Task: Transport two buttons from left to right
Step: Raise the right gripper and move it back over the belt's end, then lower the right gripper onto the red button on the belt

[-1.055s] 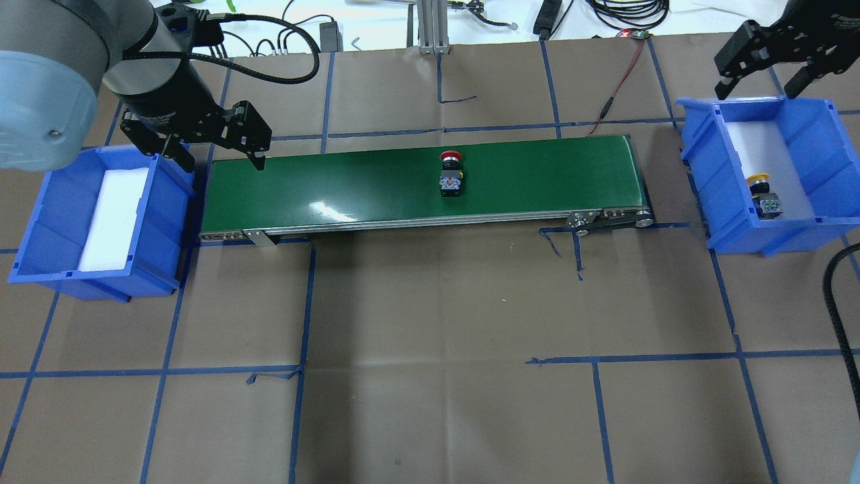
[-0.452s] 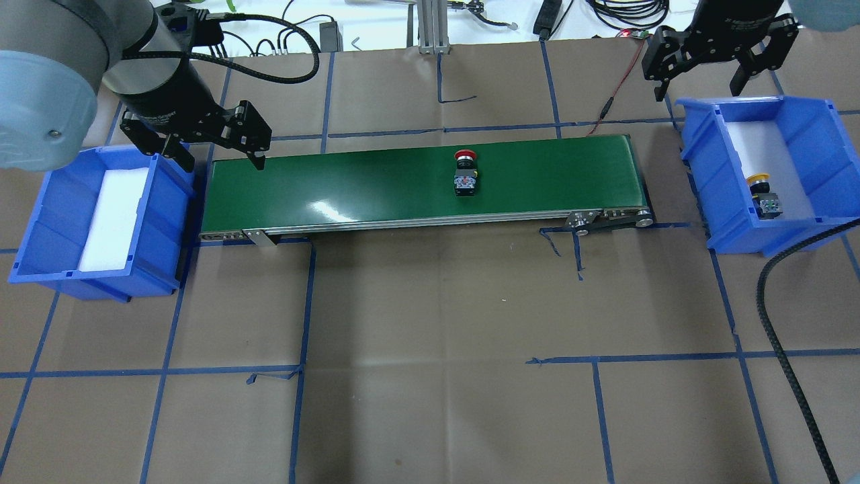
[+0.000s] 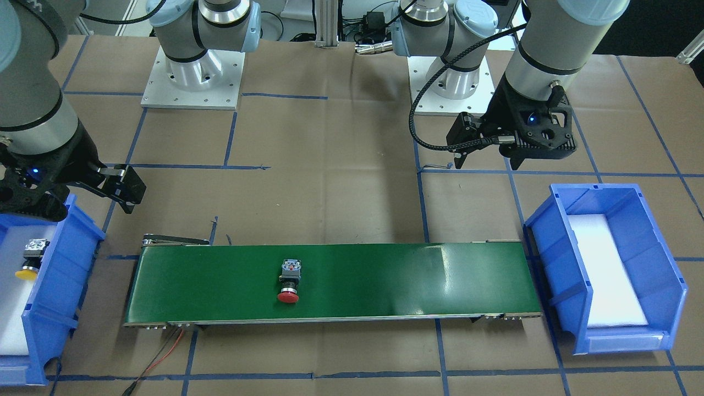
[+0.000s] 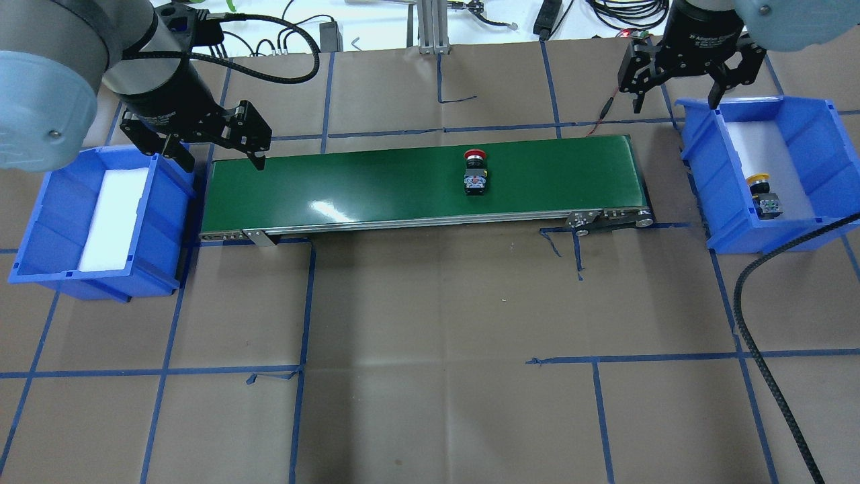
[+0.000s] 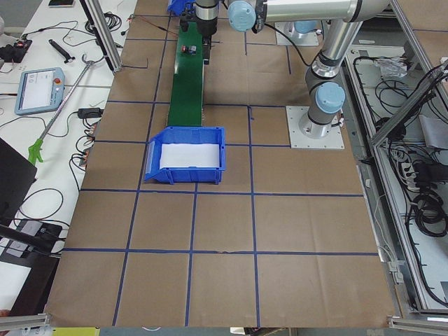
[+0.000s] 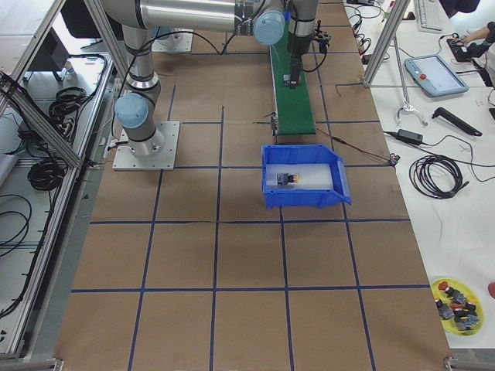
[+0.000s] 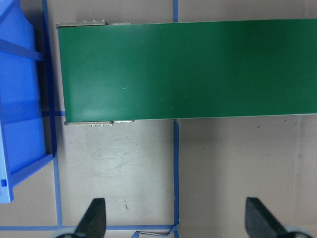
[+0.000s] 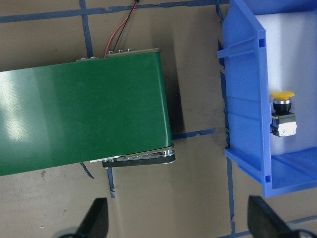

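Table [image 4: 437, 403]: covered in brown paper, marked into squares with blue tape
Conveyor belt [image 4: 376, 185]: a long green strip lying across the table from left to right, between the two bins
Red-capped button [image 4: 475, 173]: lies on its side on the belt, a little right of the belt's middle, with its cap pointing away from the robot; nothing touches it
Yellow-capped button [image 4: 764, 195]: lies on its side on the white pad inside the right bin, towards the robot's end of the bin, with its cap pointing away from the robot
Right bin [image 4: 772, 238]: blue, just off the belt's right end, open side up
Left bin [image 4: 40, 222]: blue, just off the belt's left end; only a white foam pad [image 4: 114, 218] shows inside
Left end effector [image 4: 224, 163]: raised above the table by the belt's left end and the near corner of the left bin; its fingers are spread wide apart with nothing between them, as the left wrist view confirms
Right end effector [image 4: 674, 106]: raised by the belt's right end and the near corner of the right bin; its fingers are spread wide apart and hold nothing, well apart from both buttons
Black cable [image 4: 759, 336]: curves over the table on the right side
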